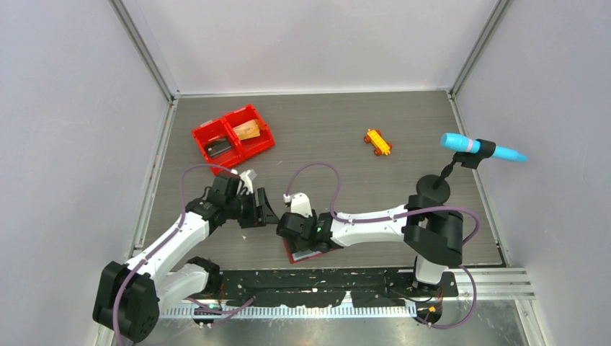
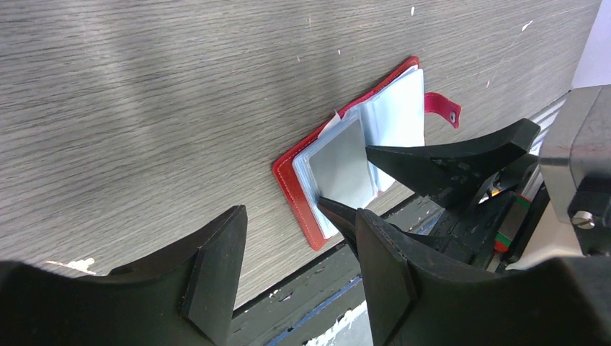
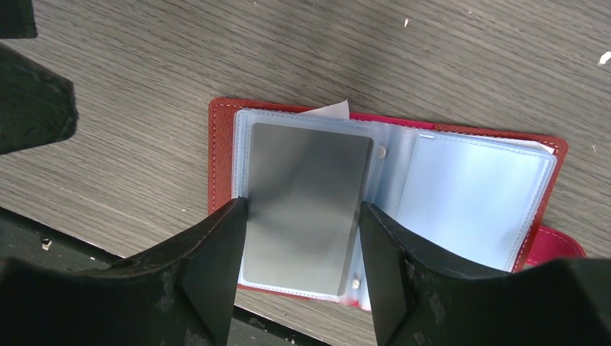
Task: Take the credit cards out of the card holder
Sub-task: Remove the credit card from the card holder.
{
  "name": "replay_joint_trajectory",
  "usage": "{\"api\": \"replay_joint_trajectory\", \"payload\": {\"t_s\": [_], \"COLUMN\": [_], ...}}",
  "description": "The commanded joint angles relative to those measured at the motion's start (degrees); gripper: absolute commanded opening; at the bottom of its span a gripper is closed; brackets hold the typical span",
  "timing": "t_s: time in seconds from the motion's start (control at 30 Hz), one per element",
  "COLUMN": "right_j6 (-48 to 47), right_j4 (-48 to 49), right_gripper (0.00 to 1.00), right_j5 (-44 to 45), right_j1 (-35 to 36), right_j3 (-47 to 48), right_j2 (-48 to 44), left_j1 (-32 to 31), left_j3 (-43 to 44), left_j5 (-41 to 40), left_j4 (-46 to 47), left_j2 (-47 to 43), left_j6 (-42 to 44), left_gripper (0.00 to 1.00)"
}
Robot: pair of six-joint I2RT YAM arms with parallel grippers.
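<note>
The dark red card holder [image 3: 220,155] lies open near the table's front edge, its pale blue sleeves [image 3: 472,194] facing up. It also shows below the right wrist [image 1: 297,254]. A grey credit card [image 3: 306,187] rests on the holder's left page. My right gripper [image 3: 302,213] comes down over that card, with one finger against each long edge. In the left wrist view its two black fingertips [image 2: 382,153] pinch the card [image 2: 342,166]. My left gripper [image 2: 302,281] hangs open just left of the holder [image 2: 292,176] with nothing between its fingers; from above it [image 1: 265,210] sits close beside the right gripper [image 1: 295,227].
A bright red two-compartment bin [image 1: 233,137] holding small items stands at the back left. An orange-yellow toy vehicle [image 1: 377,142] lies at the back right. A blue pen-like object on a black stand [image 1: 479,148] sits at the right edge. A black rail [image 1: 324,288] runs along the front edge.
</note>
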Motion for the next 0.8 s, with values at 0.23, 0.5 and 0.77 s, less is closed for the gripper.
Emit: {"api": "replay_joint_trajectory", "payload": {"t_s": [0.23,0.5,0.77], "right_j6": [1.16,2.5,3.72], "right_j4": [7.91,17.5,25.52], "right_gripper": [0.56,0.56,0.55], "right_j5": [-0.94,-4.38,-7.49], "right_j1": [-0.84,-2.77,-5.07], "right_j3": [-5.39,-12.33,-18.46], "right_j2": [-5.76,-9.9,-13.98], "left_j1": [-0.22,-2.35,-3.9], "left_j3": [-0.78,-0.65,-0.28], "left_j5": [4.67,5.47,5.14], "left_j4": [2.67,4.72,7.38], "left_j2": [4.14,8.02,10.51], "left_j6": [0.34,-0.37,-1.88], "left_gripper": [0.59,0.53,0.34]}}
